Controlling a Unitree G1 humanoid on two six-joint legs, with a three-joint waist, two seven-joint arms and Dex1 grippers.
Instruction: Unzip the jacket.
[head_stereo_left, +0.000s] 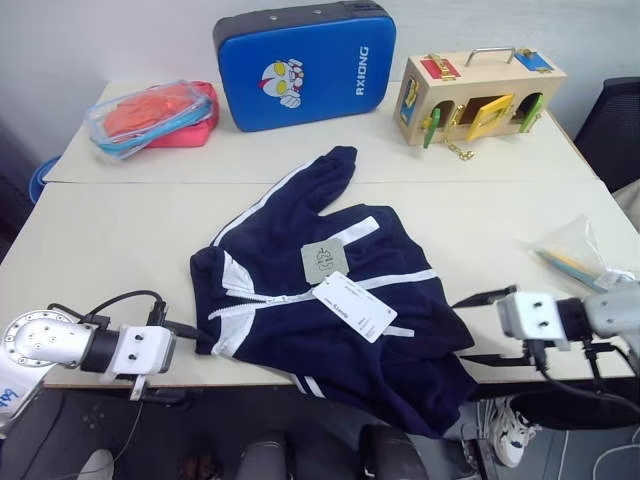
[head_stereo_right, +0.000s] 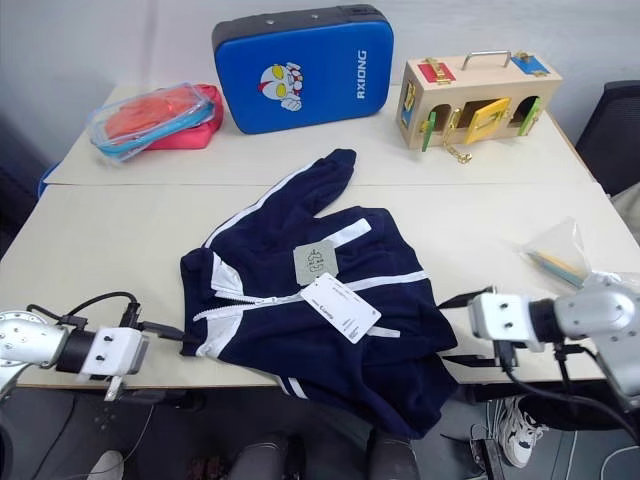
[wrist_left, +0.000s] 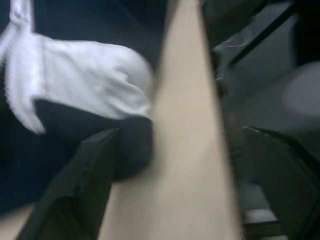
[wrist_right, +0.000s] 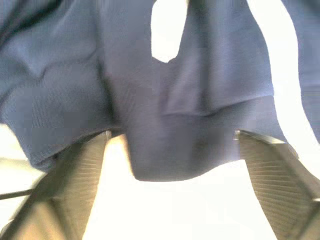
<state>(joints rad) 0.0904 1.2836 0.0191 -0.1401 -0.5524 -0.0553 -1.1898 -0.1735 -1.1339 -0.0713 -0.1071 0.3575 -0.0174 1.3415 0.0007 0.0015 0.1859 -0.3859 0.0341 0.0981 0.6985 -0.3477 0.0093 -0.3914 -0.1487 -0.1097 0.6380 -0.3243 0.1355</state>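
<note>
Lying crumpled at the near table edge, navy blue fabric track jacket with white stripes (head_stereo_left: 330, 320), zip running left-right, collar beside wide-open left gripper (head_stereo_left: 185, 335), hem by wide-open, empty right gripper (head_stereo_left: 478, 328), left nearer the zip.

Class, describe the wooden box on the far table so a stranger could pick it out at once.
On the far pale table, look right of the upright blue padded case. The light wooden box there has a metal handle and small coloured doors, unlike anything nearby.

Lab — test props on tables (head_stereo_left: 120, 230).
</note>
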